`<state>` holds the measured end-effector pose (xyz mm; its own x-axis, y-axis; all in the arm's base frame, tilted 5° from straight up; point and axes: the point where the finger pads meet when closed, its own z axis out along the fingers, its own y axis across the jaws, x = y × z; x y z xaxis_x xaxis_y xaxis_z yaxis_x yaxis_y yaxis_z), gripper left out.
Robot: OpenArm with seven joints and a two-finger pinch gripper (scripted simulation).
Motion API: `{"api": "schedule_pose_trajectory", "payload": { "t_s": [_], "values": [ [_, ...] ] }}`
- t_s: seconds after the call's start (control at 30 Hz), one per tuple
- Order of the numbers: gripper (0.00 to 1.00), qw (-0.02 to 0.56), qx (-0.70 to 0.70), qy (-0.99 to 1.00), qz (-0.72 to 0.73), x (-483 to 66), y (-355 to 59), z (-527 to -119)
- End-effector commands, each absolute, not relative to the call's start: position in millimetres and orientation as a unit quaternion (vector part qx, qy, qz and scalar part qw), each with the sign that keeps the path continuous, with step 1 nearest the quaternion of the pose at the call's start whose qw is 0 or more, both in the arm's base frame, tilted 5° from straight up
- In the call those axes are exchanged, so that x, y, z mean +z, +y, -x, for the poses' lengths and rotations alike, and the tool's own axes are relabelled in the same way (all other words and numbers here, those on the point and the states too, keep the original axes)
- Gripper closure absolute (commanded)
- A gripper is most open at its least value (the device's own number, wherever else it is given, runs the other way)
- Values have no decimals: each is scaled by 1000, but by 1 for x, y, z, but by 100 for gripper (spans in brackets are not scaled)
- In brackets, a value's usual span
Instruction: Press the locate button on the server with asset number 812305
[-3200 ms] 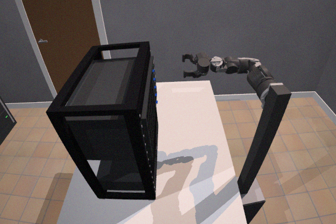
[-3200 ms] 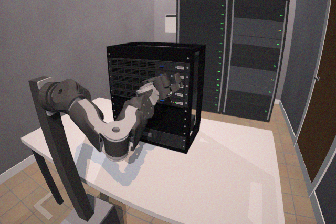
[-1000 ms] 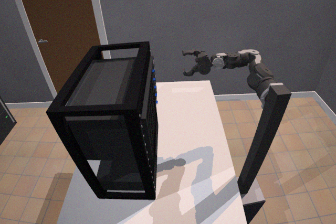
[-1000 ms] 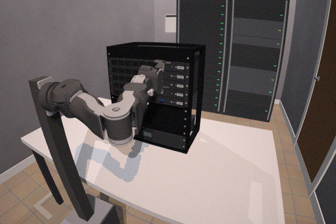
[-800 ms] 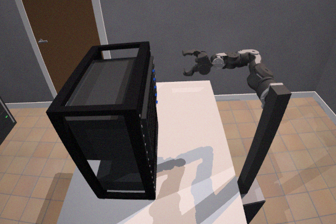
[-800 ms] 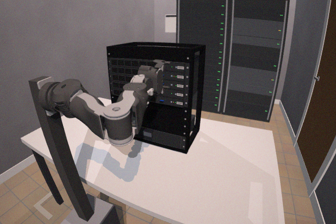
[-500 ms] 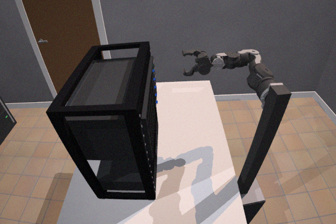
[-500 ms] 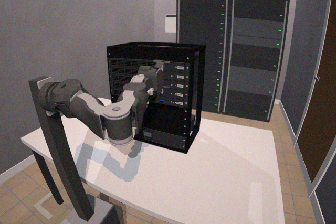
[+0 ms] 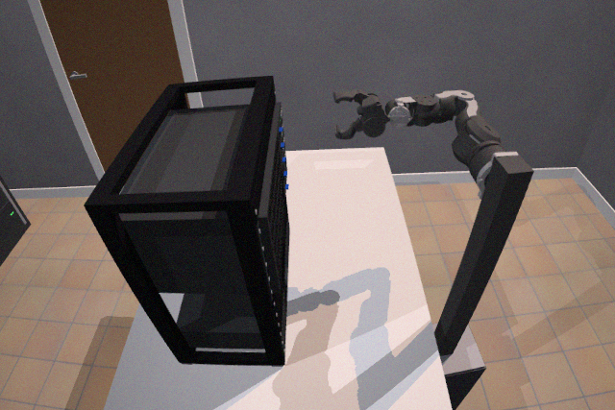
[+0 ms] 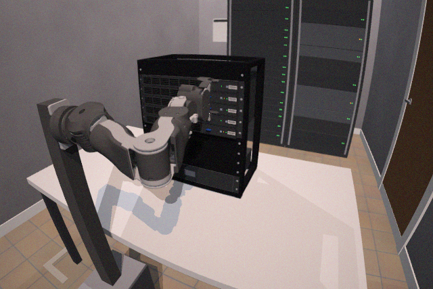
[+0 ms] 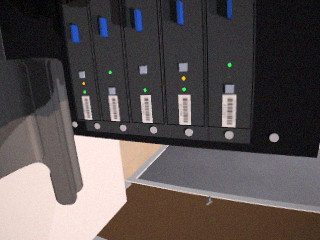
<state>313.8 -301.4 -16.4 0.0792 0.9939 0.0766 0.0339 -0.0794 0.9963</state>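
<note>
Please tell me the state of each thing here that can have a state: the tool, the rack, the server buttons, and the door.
Tool: open, holding nothing, apart from the rack.
Rack: upright on the table, untouched.
Server buttons: all five grey, none lit blue.
Server lamps: green on every server; amber too on two.
Door: closed.

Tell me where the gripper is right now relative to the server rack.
In the top view the gripper hangs open in the air beside the rack, level with its upper front edge and not touching it, above the table's far end.
</note>
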Motion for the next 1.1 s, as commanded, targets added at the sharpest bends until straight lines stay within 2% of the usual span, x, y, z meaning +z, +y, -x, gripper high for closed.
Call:
{"api": "schedule_pose_trajectory", "payload": {
  "t_s": [0.0,0.53,0.57,1.07],
  "values": [
    [40,492,490,469,-545,-13,-301,-314],
    [40,493,491,468,-545,-13,-302,-314],
    [100,493,491,468,-545,-13,-302,-314],
    [100,493,491,468,-545,-13,-302,-314]
  ]
}}
